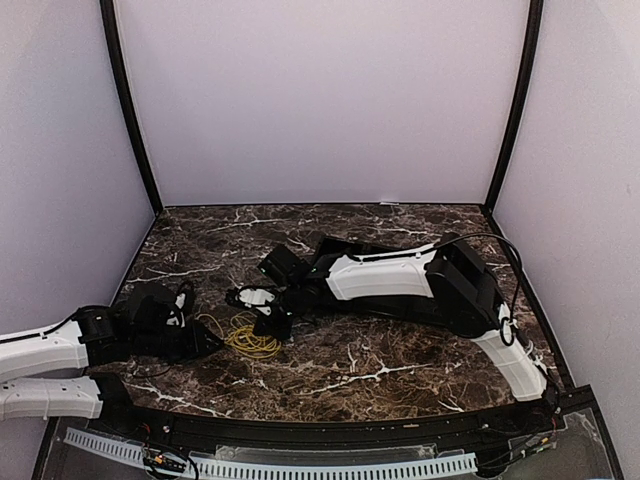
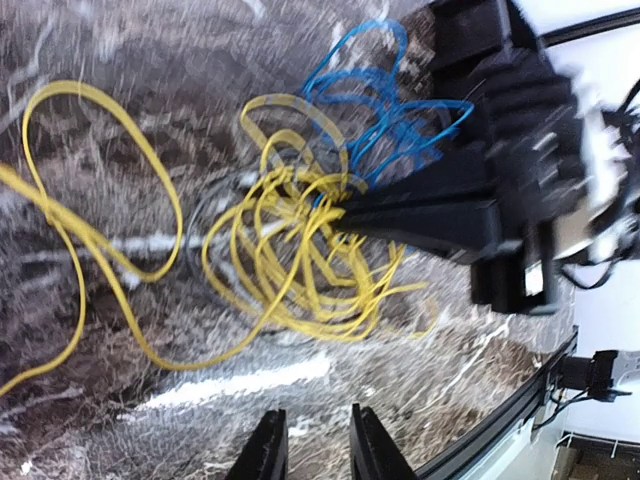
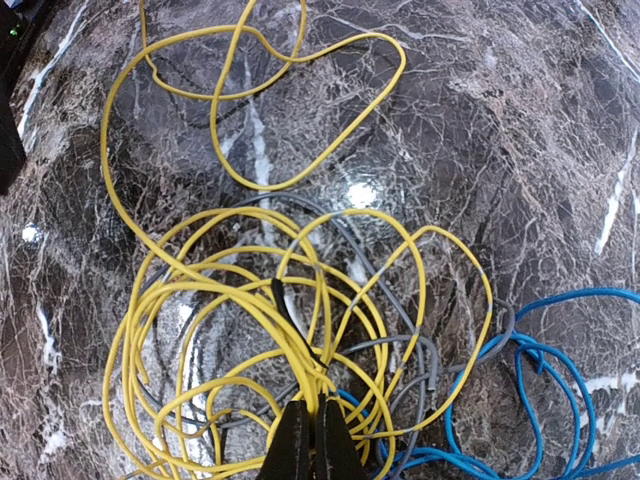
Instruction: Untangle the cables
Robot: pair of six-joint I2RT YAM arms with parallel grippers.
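Now, step in hand: separating heap, no cable free yet, I judge.

- Left gripper [image 2: 315, 415]: low over counter [image 1: 400, 365], near heap, not touching. Fingers narrow apart, nothing between.
- Cables [image 1: 250, 338]: one tangle on counter, between both grippers. Yellow cable [image 2: 290, 260] in many loose loops. Blue cable [image 2: 395, 120] beside it, by right gripper. Grey cable [image 3: 400, 342] woven through yellow.
- Right gripper [image 3: 310, 405]: fingers closed, tips inside yellow coil, seem to pinch yellow strand.
- Next move needs: left fingers on outer yellow loop, then slow pull apart. Risk: knot tightens.
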